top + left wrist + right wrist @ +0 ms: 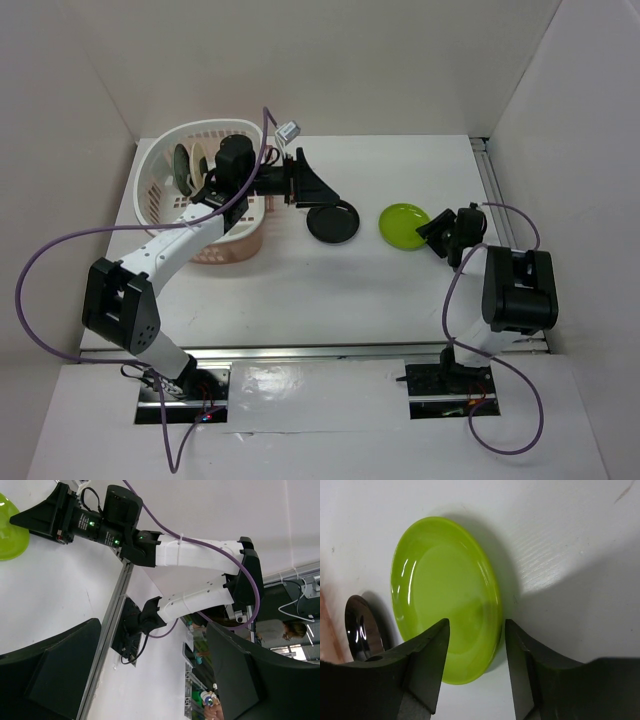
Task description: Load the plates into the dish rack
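Observation:
The white dish rack (152, 170) stands at the back left on its pinkish base. Two plates stand upright in it, a dark patterned one (182, 167) and a cream one (199, 160). The glossy black plate (332, 224) lies flat on the table and also shows in the right wrist view (362, 630). My left gripper (322, 188) hovers high above and behind it, open and empty (150, 675). The lime green plate (404, 225) lies flat to its right. My right gripper (436, 232) is open, its jaws straddling the green plate's (445, 595) near rim (476, 630).
A metal rail (490, 190) runs along the table's right edge, with white walls on three sides. A small silver device (288, 130) is mounted on the left arm's wrist. The left arm's purple cable (60, 250) loops out to the left.

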